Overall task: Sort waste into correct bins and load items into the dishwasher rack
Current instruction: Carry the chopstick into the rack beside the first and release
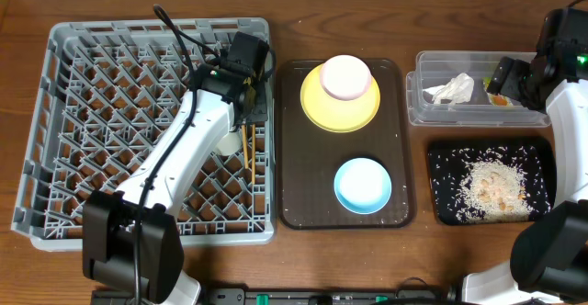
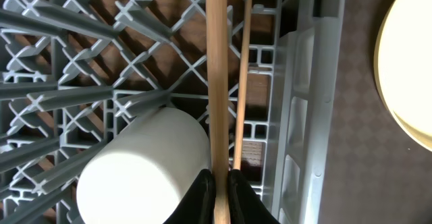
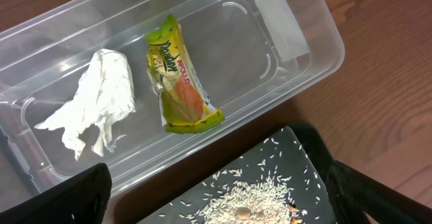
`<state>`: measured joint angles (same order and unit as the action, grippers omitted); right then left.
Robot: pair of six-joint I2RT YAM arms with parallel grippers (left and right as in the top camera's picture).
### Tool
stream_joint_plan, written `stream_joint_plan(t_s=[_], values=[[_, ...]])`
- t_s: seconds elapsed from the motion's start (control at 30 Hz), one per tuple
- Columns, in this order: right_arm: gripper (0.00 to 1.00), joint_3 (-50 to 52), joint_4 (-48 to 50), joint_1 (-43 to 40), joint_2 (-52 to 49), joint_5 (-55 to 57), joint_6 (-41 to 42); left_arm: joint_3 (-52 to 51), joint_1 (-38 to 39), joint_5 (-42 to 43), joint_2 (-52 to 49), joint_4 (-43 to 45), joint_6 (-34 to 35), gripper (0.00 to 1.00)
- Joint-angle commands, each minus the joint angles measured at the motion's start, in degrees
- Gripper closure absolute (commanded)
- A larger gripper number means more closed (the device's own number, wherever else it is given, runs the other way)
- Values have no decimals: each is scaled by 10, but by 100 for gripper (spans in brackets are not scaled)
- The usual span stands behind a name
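My left gripper (image 2: 221,193) is shut on a wooden chopstick (image 2: 217,82) that points down into the grey dishwasher rack (image 1: 92,112) near its right wall. A second, thinner chopstick (image 2: 241,82) lies just to its right. The white cup (image 2: 142,166) lies on its side in the rack, against the held chopstick. The pink bowl (image 1: 345,77) sits on the yellow plate (image 1: 322,103), and the blue bowl (image 1: 362,185) is in front of them. My right gripper (image 3: 216,197) hangs open above the clear tub. The clear tub (image 3: 297,21) holds the napkin (image 3: 94,106) and the wrapper (image 3: 179,79).
A dark brown serving tray (image 1: 303,186) between the rack and the bins carries the plate and both bowls. The left arm stretches diagonally across the rack. The clear tub (image 1: 423,112) stands behind the black tray (image 1: 441,158) at the right of the wooden table.
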<state>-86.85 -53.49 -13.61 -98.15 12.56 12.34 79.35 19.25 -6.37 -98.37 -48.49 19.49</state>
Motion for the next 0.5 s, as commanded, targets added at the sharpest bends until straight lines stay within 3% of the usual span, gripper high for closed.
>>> stream_joint_plan(t_s=[0.0,0.23,0.33,0.47], values=[[1,-11,-1,-3,11,9,-6,0,1,5,-1,-1,-9,88],[1,-11,-1,-3,11,9,-7,0,5,60,-1,-1,-9,83],[1,-11,-1,-3,11,9,-6,0,5,59,-1,-1,-11,60],[1,-11,-1,-3,11,9,-6,9,6,58,3,1,-11,56]])
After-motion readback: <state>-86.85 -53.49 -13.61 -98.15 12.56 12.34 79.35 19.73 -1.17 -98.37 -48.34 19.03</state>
